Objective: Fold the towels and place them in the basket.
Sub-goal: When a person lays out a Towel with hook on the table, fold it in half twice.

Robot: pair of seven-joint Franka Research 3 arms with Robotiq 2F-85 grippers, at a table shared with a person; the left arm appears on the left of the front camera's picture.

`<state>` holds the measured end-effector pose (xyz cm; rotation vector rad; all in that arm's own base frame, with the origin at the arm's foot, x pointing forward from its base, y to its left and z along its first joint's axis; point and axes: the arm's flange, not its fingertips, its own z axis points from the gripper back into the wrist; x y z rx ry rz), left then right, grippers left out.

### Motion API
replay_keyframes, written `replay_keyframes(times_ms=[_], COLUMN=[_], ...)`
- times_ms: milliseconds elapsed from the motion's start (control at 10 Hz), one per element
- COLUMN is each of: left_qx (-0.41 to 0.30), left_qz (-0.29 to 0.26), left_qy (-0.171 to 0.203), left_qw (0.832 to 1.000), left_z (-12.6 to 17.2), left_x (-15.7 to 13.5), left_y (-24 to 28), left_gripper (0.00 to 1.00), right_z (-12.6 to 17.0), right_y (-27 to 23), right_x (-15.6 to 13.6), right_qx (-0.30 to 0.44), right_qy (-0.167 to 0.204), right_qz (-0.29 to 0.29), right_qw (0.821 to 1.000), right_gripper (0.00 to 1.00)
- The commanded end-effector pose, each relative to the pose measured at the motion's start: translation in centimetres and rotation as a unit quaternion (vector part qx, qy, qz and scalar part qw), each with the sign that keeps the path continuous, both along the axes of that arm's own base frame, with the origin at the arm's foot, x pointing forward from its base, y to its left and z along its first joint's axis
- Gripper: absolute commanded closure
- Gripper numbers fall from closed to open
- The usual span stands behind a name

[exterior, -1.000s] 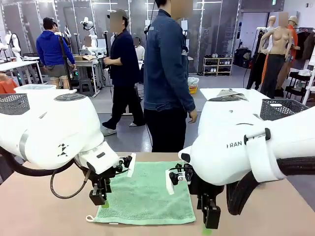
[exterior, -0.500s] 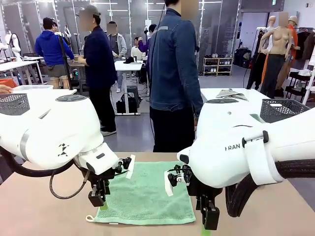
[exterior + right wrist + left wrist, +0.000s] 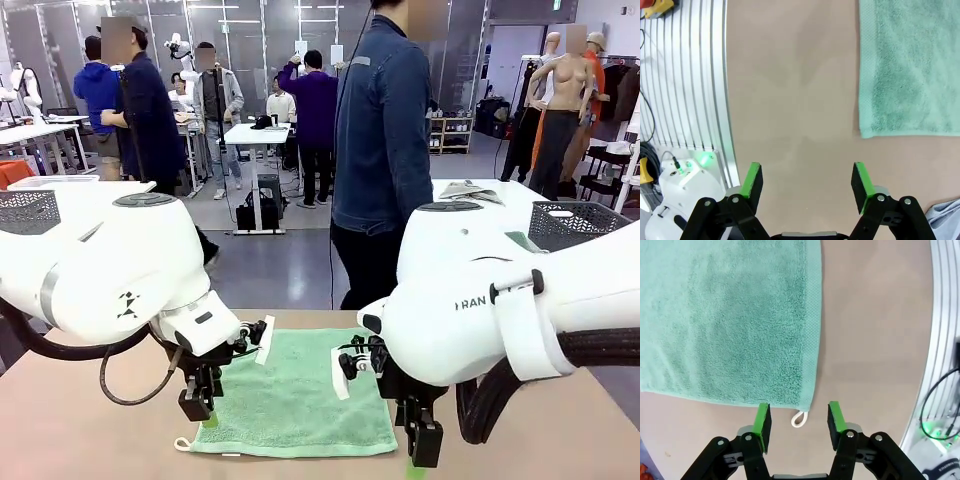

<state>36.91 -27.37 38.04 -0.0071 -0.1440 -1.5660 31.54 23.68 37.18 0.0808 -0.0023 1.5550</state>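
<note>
**Just above the table: both grippers empty, green towel lying flat**

One green towel [image 3: 295,395] lay spread out flat at the middle of the tan table [image 3: 80,420]. Its small white corner loop [image 3: 181,443] stuck out at the towel's 7 o'clock corner.

The left gripper [image 3: 199,402] hung over that same corner, pointing down. In the left wrist view the left gripper's [image 3: 799,421] green pads stood partly apart with nothing between them. The loop [image 3: 799,418] lay on the table straight below the gap, and the towel [image 3: 730,320] spread away toward 11 o'clock.

The right gripper [image 3: 422,442] hung past the towel's 5 o'clock corner, just off the cloth. In the right wrist view the right gripper [image 3: 807,182] was spread wide and held nothing, with bare tabletop beneath it. The towel's [image 3: 912,65] corner lay at about 1 o'clock from the fingers, clear of them. A bit of pale blue-grey cloth [image 3: 946,220] showed at 4 o'clock by the frame's edge; what it was could not be told.

Behind the arms, a dark lattice basket [image 3: 575,220] showed at 3 o'clock and another lattice basket [image 3: 25,210] at 9 o'clock; what they rested on could not be told. A person in a denim jacket [image 3: 385,150] stood at 12 o'clock, across the table.
</note>
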Motion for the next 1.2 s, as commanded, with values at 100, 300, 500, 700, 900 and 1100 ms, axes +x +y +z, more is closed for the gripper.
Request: replay_keyframes(times_ms=[100, 300, 500, 700, 900, 1100], left_qx=[0.011, 0.018, 0.022, 0.030, 0.032, 0.033], left_qz=[-0.001, 0.010, 0.005, -0.005, -0.026, -0.047], left_qy=[0.002, 0.007, 0.021, 0.033, 0.045, 0.048], left_qw=[1.000, 1.000, 1.000, 0.999, 0.998, 0.997], left_z=[-0.2, -1.0, -1.3, -1.9, -2.9, -4.1], left_x=[-0.5, -0.6, -0.7, -0.8, -0.4, -0.3], left_y=[1.9, 3.5, 4.7, 5.3, 6.0, 6.3], left_gripper=[0.41, 0.41, 0.22, 0.22, 0.22, 0.22], right_z=[-3.0, -4.4, -5.2, -5.7, -6.2, -6.4], right_y=[1.9, 2.1, 2.1, 2.2, 2.2, 2.1], right_x=[0.7, 1.4, 2.0, 2.2, 2.5, 2.6], right_qx=[-0.010, -0.027, -0.035, -0.039, -0.041, -0.036], right_qy=[-0.034, -0.043, -0.044, -0.041, -0.043, -0.044], right_qz=[0.014, 0.015, 0.012, 0.001, -0.010, -0.021], right_qw=[0.999, 0.999, 0.998, 0.998, 0.998, 0.998], right_gripper=[0.11, 0.11, 0.11, 0.11, 0.11, 0.11])
